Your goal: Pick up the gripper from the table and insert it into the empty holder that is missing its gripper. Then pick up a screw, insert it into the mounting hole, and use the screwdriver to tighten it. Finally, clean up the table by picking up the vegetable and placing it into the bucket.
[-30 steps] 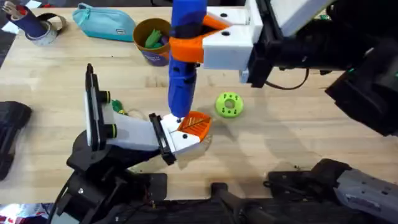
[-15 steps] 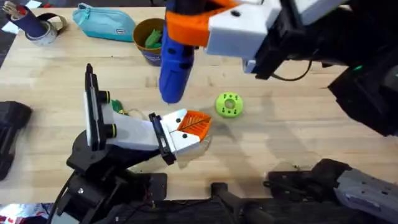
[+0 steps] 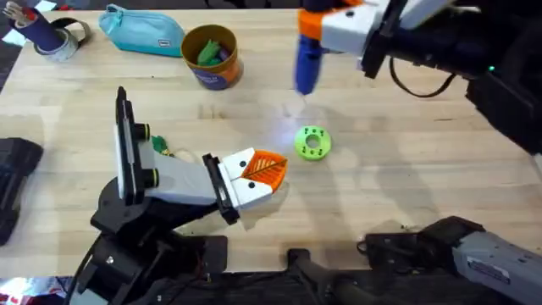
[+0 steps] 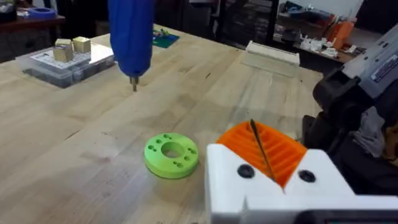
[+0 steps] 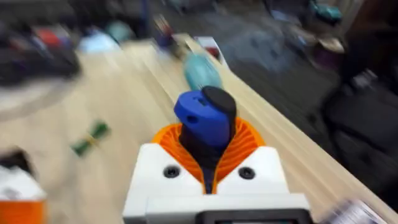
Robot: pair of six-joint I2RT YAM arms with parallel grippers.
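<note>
One right gripper (image 3: 326,32) has carried the screwdriver (image 3: 306,63) off the holder (image 3: 241,180).

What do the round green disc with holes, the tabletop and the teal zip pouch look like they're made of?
The round green disc with holes looks like matte moulded or printed plastic: uniform colour, crisp holes. The tabletop looks like pale wood with a smooth finish: visible grain and plank seams. The teal zip pouch seems soft fabric, judging by its slumped shape and zip line.

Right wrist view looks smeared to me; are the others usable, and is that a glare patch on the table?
Right wrist: background streaked with motion blur, screwdriver fairly sharp. Overhead: crisp, with a pale bluish light patch on the table beside the green disc. Left wrist: sharp on the disc, the holder close up.
</note>
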